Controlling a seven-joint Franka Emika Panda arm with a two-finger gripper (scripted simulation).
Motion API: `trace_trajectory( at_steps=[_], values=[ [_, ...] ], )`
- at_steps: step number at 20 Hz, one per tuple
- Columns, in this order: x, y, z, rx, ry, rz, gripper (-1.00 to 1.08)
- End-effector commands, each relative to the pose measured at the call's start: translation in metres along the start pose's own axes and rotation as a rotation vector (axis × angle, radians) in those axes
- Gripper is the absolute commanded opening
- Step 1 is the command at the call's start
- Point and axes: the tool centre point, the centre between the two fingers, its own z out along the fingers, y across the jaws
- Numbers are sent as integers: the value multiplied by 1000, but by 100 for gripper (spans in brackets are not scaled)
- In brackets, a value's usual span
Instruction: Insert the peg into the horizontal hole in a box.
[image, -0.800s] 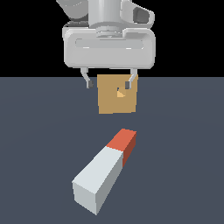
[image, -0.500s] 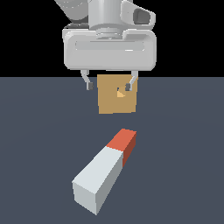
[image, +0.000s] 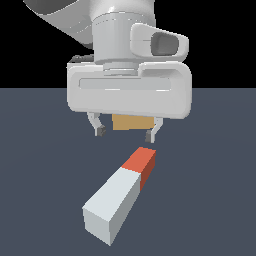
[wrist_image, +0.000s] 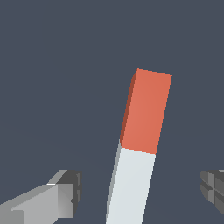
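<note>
The peg (image: 121, 194) lies flat on the dark floor, a long pale grey-white bar whose red-orange end (image: 141, 162) points away toward the box. My gripper (image: 125, 134) hangs open above and just beyond that red end, touching nothing. Only a strip of the tan box (image: 131, 122) shows below the white gripper body; its hole is hidden. In the wrist view the peg (wrist_image: 141, 148) runs between my two spread fingers (wrist_image: 65, 190), red end farthest from the camera, with clear gaps on both sides.
The dark blue-grey floor (image: 210, 190) stretches around the peg and box. The arm's large white hand (image: 129, 95) fills the upper middle of the exterior view and covers most of the box.
The gripper has come forward and down toward the peg, now looming larger and covering most of the box and its hole. Peg and box have not moved.
</note>
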Motion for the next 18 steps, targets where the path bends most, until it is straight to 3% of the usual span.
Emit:
trace_trajectory(
  at_steps=[1,8,18],
  values=[
    [-21,3,17,-4,0,78,100],
    [-50,4,43,-9,2,190,100],
    [-51,3,60,-7,2,192,100]
  ],
)
